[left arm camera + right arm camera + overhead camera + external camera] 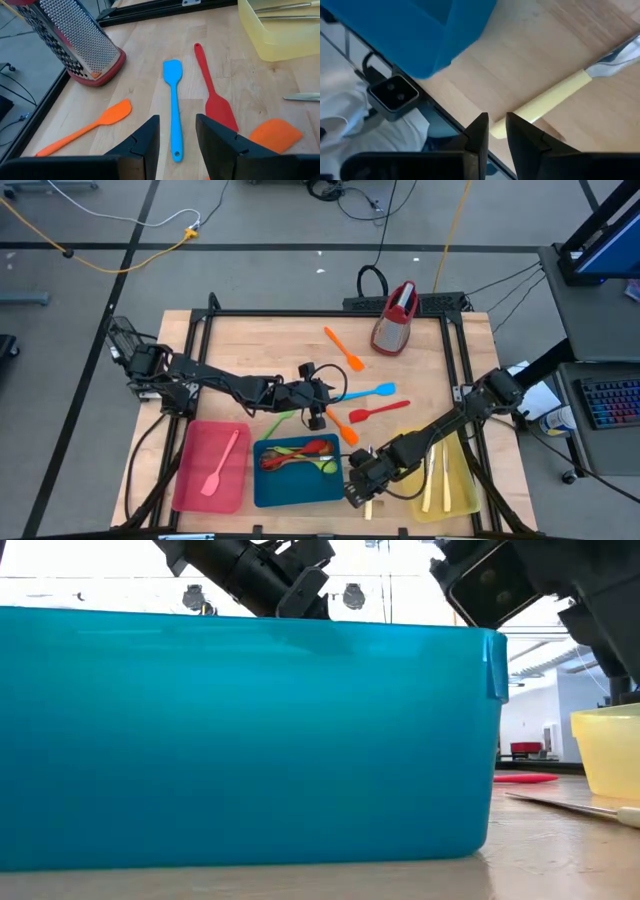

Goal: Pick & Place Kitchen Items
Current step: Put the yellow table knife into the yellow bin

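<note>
My left gripper (177,142) stands open over the middle of the table (300,340), above the handle end of a blue spatula (173,100) lying flat. A red spatula (212,90) and two orange ones (95,125) (275,135) lie beside it. At the near edge, my right gripper (497,125), slanting down, has its fingers a little apart over the free end of a cream knife's handle (545,102). That knife (368,505) lies flat between the blue tray (262,498) and the yellow tray (465,500). Neither gripper holds anything.
The blue tray holds red and green spoons (300,455). The red tray (195,480) holds a pink spatula (222,465), and the yellow tray holds cream knives (437,478). A metal grater (395,318) stands at the far right. A green spatula (283,418) lies under my left arm.
</note>
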Robot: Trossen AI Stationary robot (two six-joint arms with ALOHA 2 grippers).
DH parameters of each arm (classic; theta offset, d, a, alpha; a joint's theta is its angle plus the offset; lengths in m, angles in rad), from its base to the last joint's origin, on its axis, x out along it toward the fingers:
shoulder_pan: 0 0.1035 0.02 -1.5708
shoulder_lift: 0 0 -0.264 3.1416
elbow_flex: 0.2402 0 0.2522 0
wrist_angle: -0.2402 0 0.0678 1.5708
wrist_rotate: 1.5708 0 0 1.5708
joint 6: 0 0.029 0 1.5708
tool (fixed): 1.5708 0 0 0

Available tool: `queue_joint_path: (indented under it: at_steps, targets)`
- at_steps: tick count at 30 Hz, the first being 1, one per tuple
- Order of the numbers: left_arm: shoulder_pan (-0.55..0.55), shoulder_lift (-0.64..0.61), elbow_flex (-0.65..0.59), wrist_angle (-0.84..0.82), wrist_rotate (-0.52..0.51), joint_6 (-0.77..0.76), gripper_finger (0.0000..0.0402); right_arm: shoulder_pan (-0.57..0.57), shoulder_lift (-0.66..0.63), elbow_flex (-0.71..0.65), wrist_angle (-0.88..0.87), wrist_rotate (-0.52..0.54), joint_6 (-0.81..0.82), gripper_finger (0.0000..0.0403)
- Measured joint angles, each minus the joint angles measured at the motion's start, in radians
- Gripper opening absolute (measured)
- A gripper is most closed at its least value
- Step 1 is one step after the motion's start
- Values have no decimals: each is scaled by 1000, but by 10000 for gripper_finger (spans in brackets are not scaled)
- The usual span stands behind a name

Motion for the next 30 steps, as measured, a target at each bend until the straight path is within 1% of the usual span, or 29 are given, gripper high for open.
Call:
queue_joint_path:
  at_steps: [4, 10, 13, 19, 24, 27, 30]
  targets:
    - [2, 0, 0, 0, 0, 0, 131, 3, 0, 0, -2, -4, 19, 89]
    - [2, 0, 0, 0, 0, 0, 131, 2, 0, 0, -8, -2, 127, 145]
    - [2, 0, 0, 0, 0, 0, 131, 3, 0, 0, -37, -5, 200, 162]
    - [2, 0, 0, 0, 0, 4, 131, 3, 7, -1, -71, -86, 277, 161]
    - [6, 0, 0, 0, 0, 8, 131, -3, 68, -2, 8, -115, 265, 159]
    - [14, 0, 0, 0, 0, 8, 131, -6, 76, -2, 21, -112, 230, 159]
    - [22, 0, 0, -3, 0, 6, 131, -7, 75, -2, 25, -109, 242, 159]
